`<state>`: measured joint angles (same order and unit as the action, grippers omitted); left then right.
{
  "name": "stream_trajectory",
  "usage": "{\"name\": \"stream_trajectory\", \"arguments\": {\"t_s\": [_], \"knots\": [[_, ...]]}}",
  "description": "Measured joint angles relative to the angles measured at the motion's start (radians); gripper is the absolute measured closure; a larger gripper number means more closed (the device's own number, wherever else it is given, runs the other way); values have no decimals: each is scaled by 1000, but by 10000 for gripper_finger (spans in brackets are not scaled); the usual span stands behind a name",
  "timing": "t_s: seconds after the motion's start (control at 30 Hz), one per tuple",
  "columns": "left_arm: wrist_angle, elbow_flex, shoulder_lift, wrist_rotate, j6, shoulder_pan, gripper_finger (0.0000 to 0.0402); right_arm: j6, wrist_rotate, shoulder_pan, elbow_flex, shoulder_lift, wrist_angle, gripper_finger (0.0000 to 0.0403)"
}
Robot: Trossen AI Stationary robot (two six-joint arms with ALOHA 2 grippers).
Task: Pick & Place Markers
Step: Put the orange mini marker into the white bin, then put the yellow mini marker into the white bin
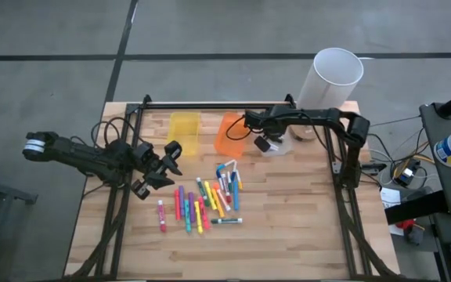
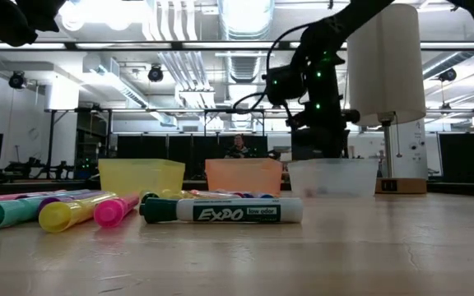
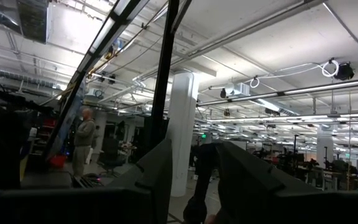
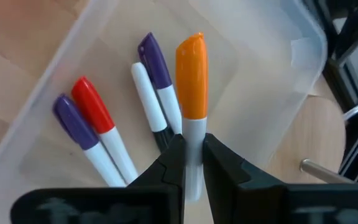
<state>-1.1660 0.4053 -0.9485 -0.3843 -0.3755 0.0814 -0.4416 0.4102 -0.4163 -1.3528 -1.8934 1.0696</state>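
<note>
Holding four markers (image 4: pixel 104 127), clear bin (image 4: pixel 278 74)

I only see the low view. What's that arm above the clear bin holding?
Observer: The right end effector is shut on an orange-capped marker.
Operator: Is the bin empty?
Observer: No, the clear bin holds a red-capped marker, a white marker and two purple-capped markers.
Operator: Where's the other arm?
Observer: The left end effector waits open over the table, left of the marker pile.

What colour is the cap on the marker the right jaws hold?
Orange cap, clearest in the right wrist view.
</note>
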Motion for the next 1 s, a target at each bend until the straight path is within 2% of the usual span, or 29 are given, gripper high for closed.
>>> {"name": "stream_trajectory", "arguments": {"t_s": [0.6,0.7,1.0], "knots": [[0,0,0,0,0,0,268,6,-2,1,11,-2,-1,363],[0,0,0,0,1,0,268,6,1,1,11,-2,-1,347],[0,0,0,0,0,0,268,-1,9,1,11,-2,-4,266]]}}
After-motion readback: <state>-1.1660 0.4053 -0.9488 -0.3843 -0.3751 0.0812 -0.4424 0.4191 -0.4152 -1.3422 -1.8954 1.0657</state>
